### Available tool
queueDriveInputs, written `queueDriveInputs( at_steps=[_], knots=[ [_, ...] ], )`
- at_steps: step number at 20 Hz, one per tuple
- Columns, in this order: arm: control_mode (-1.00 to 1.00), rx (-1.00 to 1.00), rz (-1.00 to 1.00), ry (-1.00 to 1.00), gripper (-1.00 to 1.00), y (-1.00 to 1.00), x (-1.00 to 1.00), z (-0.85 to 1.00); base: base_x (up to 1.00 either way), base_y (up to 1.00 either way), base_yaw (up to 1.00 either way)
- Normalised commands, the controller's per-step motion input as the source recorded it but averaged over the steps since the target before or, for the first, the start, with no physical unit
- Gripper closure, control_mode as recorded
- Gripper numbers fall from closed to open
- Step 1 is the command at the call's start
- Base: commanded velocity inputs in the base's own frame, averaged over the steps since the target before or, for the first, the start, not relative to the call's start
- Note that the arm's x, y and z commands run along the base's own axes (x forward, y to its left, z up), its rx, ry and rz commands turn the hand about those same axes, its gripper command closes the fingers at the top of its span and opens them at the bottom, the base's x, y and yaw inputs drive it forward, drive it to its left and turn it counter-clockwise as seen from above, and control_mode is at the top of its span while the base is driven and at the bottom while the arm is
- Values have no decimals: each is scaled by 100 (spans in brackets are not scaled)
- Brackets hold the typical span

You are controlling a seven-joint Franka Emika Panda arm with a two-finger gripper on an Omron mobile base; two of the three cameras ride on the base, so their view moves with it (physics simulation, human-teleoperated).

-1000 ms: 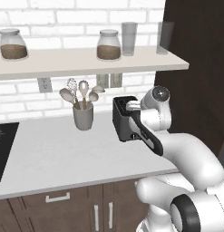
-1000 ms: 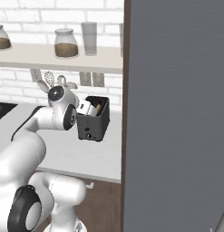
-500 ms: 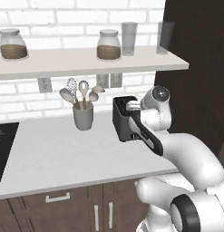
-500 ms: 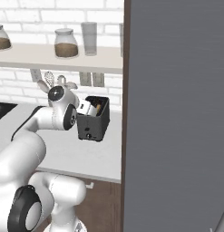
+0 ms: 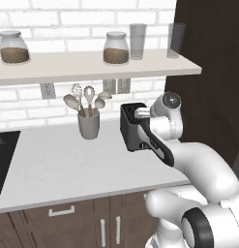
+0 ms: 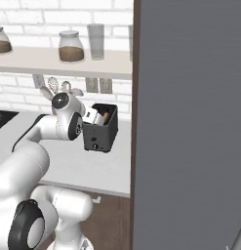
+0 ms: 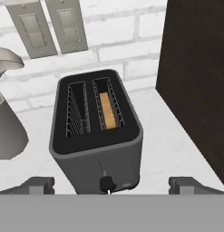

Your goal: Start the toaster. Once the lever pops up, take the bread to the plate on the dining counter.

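Note:
The dark grey toaster (image 7: 96,138) stands on the light worktop against the brick wall, also seen from the left base as the toaster (image 5: 132,128). In its right slot sits the bread (image 7: 108,111), sunk low, with just its golden top edge showing. The left slot is empty. A small dark lever knob (image 7: 106,183) sticks out of the narrow end facing me. My gripper (image 7: 112,185) hovers over that near end, open, its fingertips (image 7: 38,183) spread wider than the toaster and touching nothing. The plate and the dining counter are out of view.
A grey utensil holder (image 5: 88,125) with spoons stands left of the toaster. A shelf (image 5: 92,65) with jars and glasses runs above. A tall dark cabinet (image 7: 195,81) rises close on the toaster's right. A black cooktop (image 5: 2,155) lies at the far left.

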Motion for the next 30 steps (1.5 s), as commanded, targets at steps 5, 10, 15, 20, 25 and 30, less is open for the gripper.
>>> queueDriveInputs(
  at_steps=[5, 10, 15, 20, 25, 30],
  knots=[
    [-100, 0, 0, 0, -100, 0, 0, 0, 0, 0, 0],
    [-100, 0, 0, 0, -100, 0, 0, 0, 0, 0, 0],
    [-100, 0, 0, 0, -100, 0, 0, 0, 0, 0, 0],
    [-100, 0, 0, 0, -100, 0, 0, 0, 0, 0, 0],
    [-100, 0, 0, 0, -100, 0, 0, 0, 0, 0, 0],
    [-100, 0, 0, 0, -100, 0, 0, 0, 0, 0, 0]
  ],
)
